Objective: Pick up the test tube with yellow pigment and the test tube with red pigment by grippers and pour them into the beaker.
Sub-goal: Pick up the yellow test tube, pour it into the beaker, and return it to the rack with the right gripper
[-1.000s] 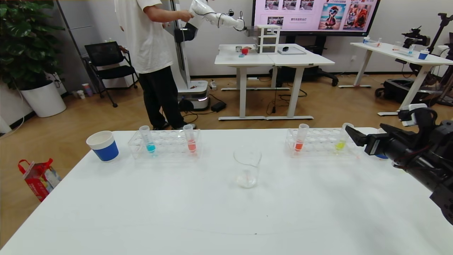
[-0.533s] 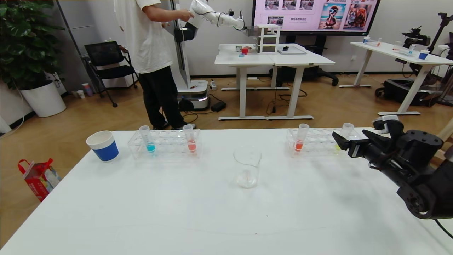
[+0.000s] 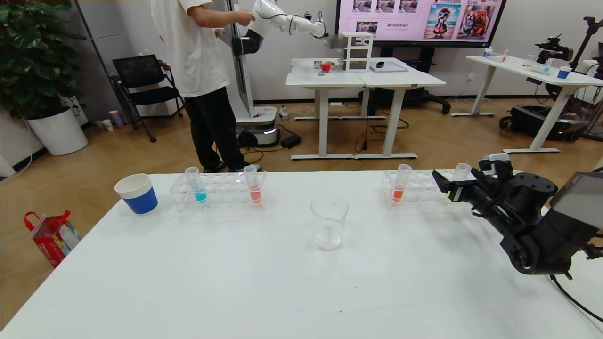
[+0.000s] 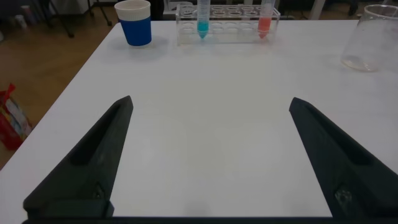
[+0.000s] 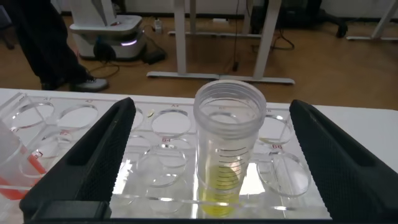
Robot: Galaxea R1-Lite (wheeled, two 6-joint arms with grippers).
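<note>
The test tube with yellow pigment (image 3: 462,172) stands upright at the right end of the right rack (image 3: 419,189). In the right wrist view the tube (image 5: 229,143) stands between my open right gripper's (image 5: 211,107) fingers, and neither finger touches it. In the head view the right gripper (image 3: 450,185) covers the tube's lower part. The test tube with red pigment (image 3: 254,186) stands in the left rack (image 3: 219,190) and also shows in the left wrist view (image 4: 265,15). The clear beaker (image 3: 329,223) stands mid-table. My left gripper (image 4: 210,102) is open and empty over bare table near the front edge.
A tube with orange-red liquid (image 3: 400,183) stands at the right rack's left end. A tube with blue liquid (image 3: 197,186) is in the left rack. A blue paper cup (image 3: 136,193) stands at the far left. A person and another robot are beyond the table.
My right gripper has moved left and toward the right rack, from beside the yellow tube to straddling it. The tubes and beaker have not moved.
</note>
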